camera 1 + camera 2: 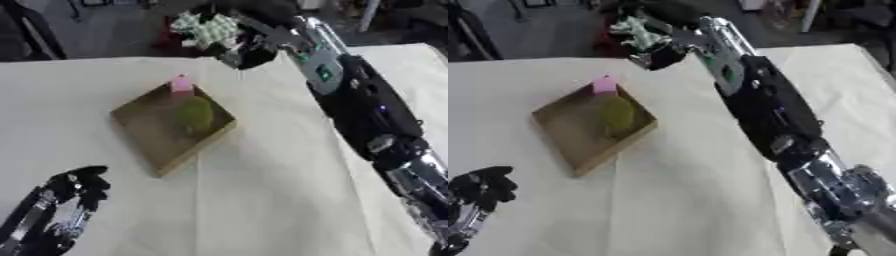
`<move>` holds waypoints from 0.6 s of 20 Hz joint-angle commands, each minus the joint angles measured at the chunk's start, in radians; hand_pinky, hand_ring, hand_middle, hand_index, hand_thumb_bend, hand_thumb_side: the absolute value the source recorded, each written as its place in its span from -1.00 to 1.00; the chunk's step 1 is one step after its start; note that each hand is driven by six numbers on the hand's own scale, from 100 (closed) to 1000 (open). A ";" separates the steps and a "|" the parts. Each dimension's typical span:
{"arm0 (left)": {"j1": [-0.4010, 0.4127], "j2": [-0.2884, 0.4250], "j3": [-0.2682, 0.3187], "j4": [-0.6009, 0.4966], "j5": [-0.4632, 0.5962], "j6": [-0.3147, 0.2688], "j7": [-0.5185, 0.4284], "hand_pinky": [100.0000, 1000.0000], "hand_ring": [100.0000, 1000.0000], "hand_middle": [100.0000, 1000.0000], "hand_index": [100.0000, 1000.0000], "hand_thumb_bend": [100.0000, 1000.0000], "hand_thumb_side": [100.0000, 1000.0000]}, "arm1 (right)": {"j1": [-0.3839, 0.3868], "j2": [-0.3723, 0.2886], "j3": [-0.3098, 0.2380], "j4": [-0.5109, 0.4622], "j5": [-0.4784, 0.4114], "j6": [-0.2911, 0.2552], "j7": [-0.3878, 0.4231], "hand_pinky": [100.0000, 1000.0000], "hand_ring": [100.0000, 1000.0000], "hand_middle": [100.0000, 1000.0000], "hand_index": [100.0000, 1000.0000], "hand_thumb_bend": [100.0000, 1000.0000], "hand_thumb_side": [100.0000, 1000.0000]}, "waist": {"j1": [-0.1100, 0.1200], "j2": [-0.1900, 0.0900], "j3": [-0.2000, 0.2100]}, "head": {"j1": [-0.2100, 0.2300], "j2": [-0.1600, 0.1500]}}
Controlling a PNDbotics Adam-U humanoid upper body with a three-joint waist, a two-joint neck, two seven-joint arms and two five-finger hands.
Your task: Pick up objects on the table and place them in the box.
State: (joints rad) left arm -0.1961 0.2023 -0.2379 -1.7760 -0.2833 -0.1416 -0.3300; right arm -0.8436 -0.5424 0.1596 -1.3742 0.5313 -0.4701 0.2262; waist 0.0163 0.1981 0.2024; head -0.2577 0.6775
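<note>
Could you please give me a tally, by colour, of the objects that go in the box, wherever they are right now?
Pink: 1, the pink block at the far corner of the box.
Green: 1, the green object lying in the box.
Total: 2.

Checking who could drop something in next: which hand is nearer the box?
Right. The right hand is just beyond the box's far corner; the left hand sits near the lower left corner, farther off.
</note>
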 commanded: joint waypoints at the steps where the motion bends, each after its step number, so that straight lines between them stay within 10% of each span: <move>1: -0.002 0.026 0.024 -0.012 -0.007 0.003 0.021 0.19 0.14 0.14 0.68 -1.00 0.43 | 0.045 -0.066 -0.040 -0.166 -0.156 0.060 -0.011 0.48 0.37 0.28 0.81 -1.00 -0.77 | -0.002 -0.017 -0.012 | 0.035 0.008; 6: -0.001 0.026 0.049 -0.015 -0.012 0.017 0.079 0.19 0.15 0.13 0.66 -1.00 0.41 | 0.224 -0.071 -0.092 -0.384 -0.358 0.158 -0.035 0.11 0.17 0.17 0.76 -1.00 -0.15 | -0.004 -0.019 -0.046 | 0.081 0.030; 12: 0.015 0.027 0.057 -0.011 -0.009 0.030 0.126 0.18 0.13 0.12 0.65 -1.00 0.42 | 0.430 0.015 -0.151 -0.507 -0.538 0.237 -0.019 0.10 0.13 0.14 0.73 -1.00 -0.04 | -0.009 -0.025 -0.075 | 0.124 0.072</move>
State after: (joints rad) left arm -0.1757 0.2098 -0.1918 -1.7759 -0.2934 -0.1122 -0.2153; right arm -0.4074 -0.5310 0.0294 -1.8415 0.0354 -0.2455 0.2020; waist 0.0084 0.1896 0.1263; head -0.1421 0.7403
